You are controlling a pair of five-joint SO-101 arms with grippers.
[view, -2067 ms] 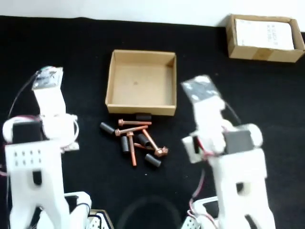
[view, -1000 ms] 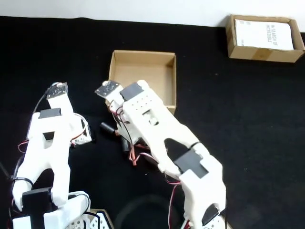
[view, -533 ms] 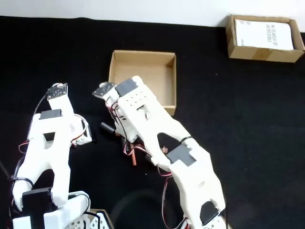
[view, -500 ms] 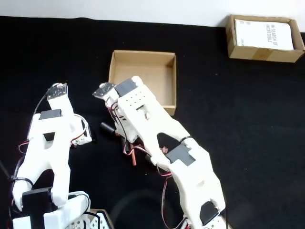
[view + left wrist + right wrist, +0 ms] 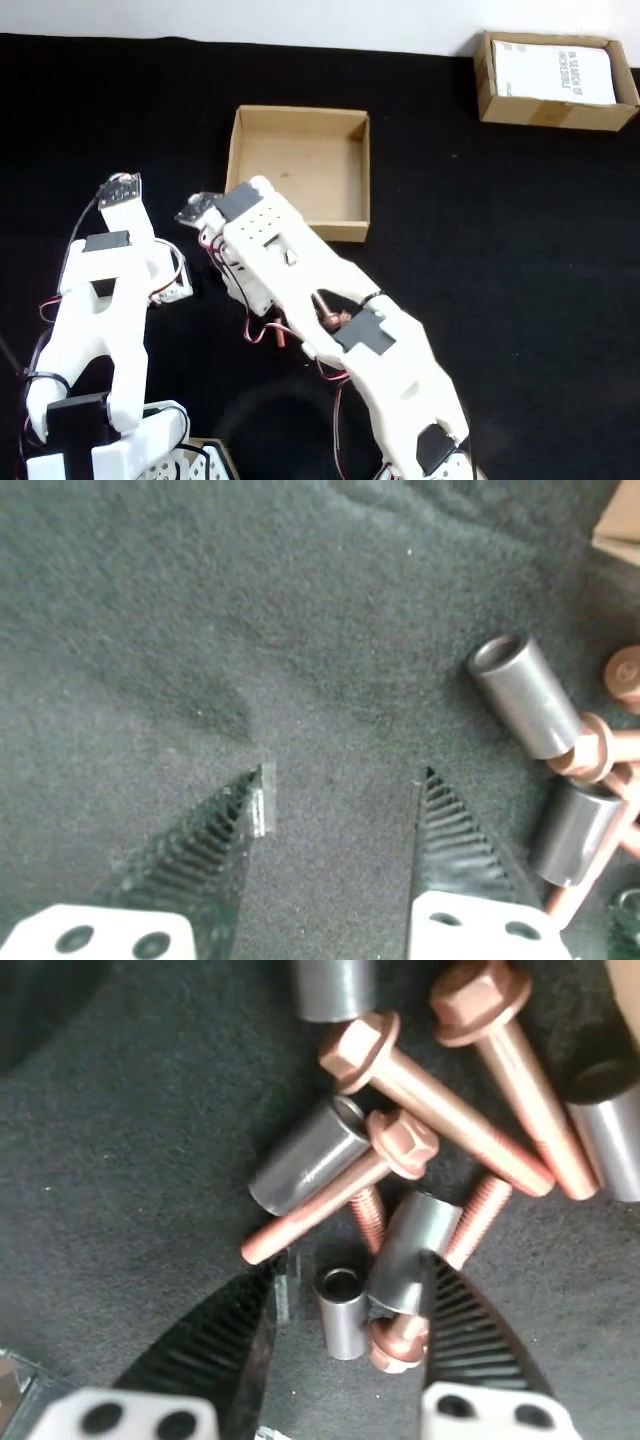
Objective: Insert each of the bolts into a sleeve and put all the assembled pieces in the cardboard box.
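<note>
Since half a second ago my right arm (image 5: 300, 270) has swung further across the pile toward my left arm (image 5: 100, 290), which has kept its place. The bolts (image 5: 430, 1110) are copper-coloured with flanged hex heads. The sleeves (image 5: 305, 1165) are plain dark grey tubes. All of them lie loose and crossed on the black bench (image 5: 500, 250), just in front of the cardboard box (image 5: 300, 165). From above, my right arm hides most of the pile, leaving one bolt head and a threaded tip showing. My right wrist view shows my right fingers (image 5: 225, 1345) spread apart, with a sleeve between them, its open end up, and another sleeve beside it. My left wrist view shows my left fingers (image 5: 195, 855) apart over bare cloth, with two sleeves close by.
</note>
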